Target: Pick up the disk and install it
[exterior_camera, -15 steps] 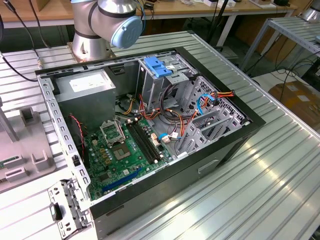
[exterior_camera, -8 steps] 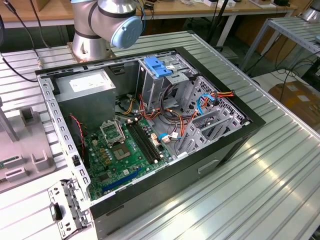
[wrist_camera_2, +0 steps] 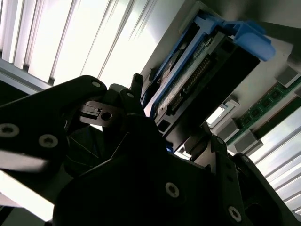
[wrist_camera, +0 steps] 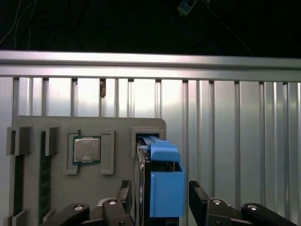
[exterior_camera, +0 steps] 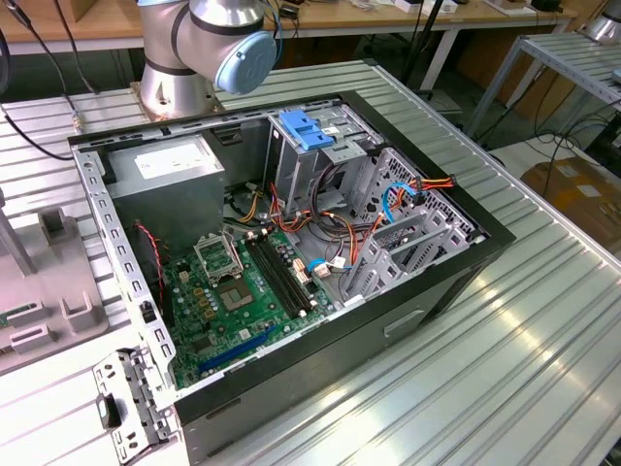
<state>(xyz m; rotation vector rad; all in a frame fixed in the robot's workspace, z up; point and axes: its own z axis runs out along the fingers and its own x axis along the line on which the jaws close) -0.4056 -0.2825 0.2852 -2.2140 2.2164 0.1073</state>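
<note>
The hand (wrist_camera: 160,186) is held open, its fingers (wrist_camera: 123,189) set on either side of the disk (wrist_camera: 165,154), with narrow gaps seen. The disk is stood on edge in a slot of the grey holder (wrist_camera: 47,125) on the table (wrist_camera: 235,141), beside a processor chip (wrist_camera: 86,149).

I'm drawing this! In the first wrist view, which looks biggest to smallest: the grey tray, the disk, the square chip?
1. grey tray
2. disk, though it stands nearer the camera, which makes it look bigger
3. square chip
</note>
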